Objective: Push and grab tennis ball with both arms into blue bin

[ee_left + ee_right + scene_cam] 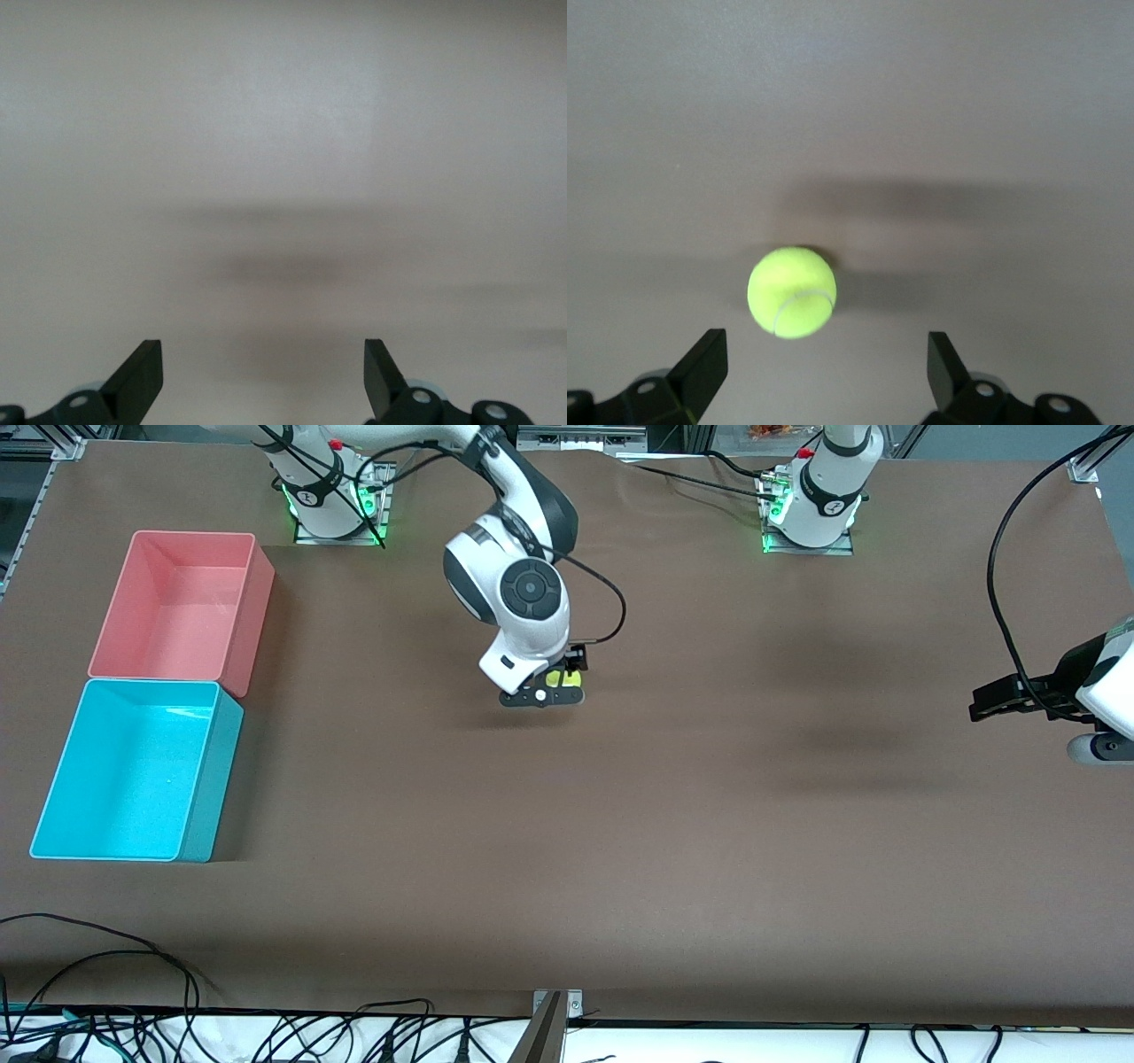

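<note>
Item: bright cyan-blue rectangular plastic bin (199, 797), straight walls, light rim, open side up. It is the object nearest the front camera, standing at the right arm's end of the brown desk (620, 850). Long axis runs from the camera-side desk edge toward the base-side edge. Nothing shows inside.

Item: pink rectangular plastic bin (252, 611) of the same shape. It sits just beside the blue bin, farther from the front camera, close to the right arm's base. Long axis runs the same way.

Item: small fuzzy yellow-green tennis ball (792, 291), round, with a pale curved seam showing on the face toward the right wrist camera. It rests on the desk near the middle, well apart from both bins, closer to the base-side edge than to the camera-side edge. Being a sphere, it has no long axis. In the front view only a sliver of it (562, 678) shows under the right arm's wrist.

Item: right end effector (827, 363), black, two fingers spread wide, positioned directly over the ball with the ball apart from both fingers.

Item: left end effector (263, 372), black, fingers spread wide with nothing between them, over bare desk at the left arm's end, waiting.
</note>
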Action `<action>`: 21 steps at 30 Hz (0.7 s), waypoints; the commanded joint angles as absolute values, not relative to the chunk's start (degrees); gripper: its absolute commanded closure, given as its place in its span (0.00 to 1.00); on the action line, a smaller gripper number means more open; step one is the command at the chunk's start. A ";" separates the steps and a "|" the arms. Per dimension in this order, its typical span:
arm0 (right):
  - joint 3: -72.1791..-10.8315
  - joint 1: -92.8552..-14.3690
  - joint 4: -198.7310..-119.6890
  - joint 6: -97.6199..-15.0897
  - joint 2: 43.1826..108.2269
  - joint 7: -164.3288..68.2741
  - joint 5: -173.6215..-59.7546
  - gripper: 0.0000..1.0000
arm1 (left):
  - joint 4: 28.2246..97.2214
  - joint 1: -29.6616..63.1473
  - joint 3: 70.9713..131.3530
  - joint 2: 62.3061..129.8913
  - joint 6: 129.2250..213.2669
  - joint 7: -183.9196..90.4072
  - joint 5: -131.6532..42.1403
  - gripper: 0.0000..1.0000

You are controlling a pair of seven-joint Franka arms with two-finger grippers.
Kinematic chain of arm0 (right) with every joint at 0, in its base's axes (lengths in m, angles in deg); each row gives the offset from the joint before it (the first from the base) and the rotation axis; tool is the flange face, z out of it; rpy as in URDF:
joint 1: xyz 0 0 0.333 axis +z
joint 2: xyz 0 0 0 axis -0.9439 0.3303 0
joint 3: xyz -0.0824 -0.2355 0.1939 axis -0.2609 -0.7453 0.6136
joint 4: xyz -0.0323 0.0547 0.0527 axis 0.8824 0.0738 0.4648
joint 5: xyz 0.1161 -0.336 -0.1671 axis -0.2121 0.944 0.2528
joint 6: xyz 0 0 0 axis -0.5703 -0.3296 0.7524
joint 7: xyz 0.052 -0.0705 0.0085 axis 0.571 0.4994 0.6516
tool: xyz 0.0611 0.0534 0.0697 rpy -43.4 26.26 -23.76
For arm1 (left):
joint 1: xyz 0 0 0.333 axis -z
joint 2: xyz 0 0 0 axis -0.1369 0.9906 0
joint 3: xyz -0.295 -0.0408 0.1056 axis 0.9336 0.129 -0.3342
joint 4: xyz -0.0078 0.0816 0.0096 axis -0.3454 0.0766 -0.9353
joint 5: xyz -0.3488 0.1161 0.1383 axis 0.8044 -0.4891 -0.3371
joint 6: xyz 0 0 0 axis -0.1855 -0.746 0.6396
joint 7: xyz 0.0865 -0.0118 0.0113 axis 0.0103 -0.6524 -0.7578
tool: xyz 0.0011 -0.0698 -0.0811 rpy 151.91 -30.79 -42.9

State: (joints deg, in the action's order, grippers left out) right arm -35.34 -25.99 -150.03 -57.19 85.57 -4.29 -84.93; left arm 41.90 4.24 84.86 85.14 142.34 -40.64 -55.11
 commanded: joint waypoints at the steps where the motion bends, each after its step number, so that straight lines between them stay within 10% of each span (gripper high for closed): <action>1: -35.79 -24.31 -153.26 -62.54 85.90 -3.97 -86.17 0.00 | 40.35 4.35 84.68 85.42 141.09 -39.16 -56.30 0.00; 21: -33.51 -23.07 -154.40 -67.29 90.65 -4.06 -86.17 0.00 | 40.35 4.27 84.77 85.33 141.09 -39.25 -56.39 0.00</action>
State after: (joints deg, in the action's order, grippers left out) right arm -33.67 -23.51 -153.22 -64.66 89.93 -4.28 -84.94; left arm 41.83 4.21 84.74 85.14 142.33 -40.63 -55.12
